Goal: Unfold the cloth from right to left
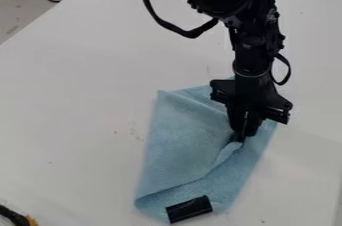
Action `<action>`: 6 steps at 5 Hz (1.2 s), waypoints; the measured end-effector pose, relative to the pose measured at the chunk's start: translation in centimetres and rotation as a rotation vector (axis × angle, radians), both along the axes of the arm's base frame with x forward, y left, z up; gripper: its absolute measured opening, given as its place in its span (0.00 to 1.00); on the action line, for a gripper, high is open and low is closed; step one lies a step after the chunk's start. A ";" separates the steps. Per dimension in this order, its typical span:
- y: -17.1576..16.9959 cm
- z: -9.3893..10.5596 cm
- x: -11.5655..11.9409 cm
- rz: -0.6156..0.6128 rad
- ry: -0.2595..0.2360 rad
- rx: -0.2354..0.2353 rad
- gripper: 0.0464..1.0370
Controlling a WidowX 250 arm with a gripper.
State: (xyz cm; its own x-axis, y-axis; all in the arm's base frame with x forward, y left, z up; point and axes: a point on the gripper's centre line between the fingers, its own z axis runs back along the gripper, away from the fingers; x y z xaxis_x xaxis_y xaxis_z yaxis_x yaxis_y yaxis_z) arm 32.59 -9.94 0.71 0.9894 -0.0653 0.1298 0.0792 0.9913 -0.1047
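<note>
A: Quick, left to right. Landmark?

B: The black block [189, 209]. It sat on the cloth's near edge.

A: Left of it?

B: Black-and-yellow thing [15, 216], well apart on the surface [67, 120]. No job there that I could tell.

A: And the cloth [184, 145]?

B: On the surface, under the block and stretching away behind it. A folded layer lay over the left part; its loose edge ran from left of the block up to the claw [239, 139].

A: Claw state?

B: Behind the block and to its right, pointing down, fingers nearly together, pinching the raised tip of that layer. Gripping only the tip would let the top layer lift while the lower one lay flat.

A: Progress?

B: Early, I judged; grip made, fold uncleared. Next called for a low lift and leftward pull. Risk: the tip slipping, or both layers sliding together.
</note>
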 end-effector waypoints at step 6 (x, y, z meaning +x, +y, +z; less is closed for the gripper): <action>10.6 6.4 -8.0 0.328 -0.170 0.144 0.03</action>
State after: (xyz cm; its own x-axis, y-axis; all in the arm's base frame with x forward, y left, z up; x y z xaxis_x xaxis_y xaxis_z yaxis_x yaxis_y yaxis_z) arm 24.60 0.64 7.10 0.9260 0.2208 0.3062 -0.2397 0.9705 0.0250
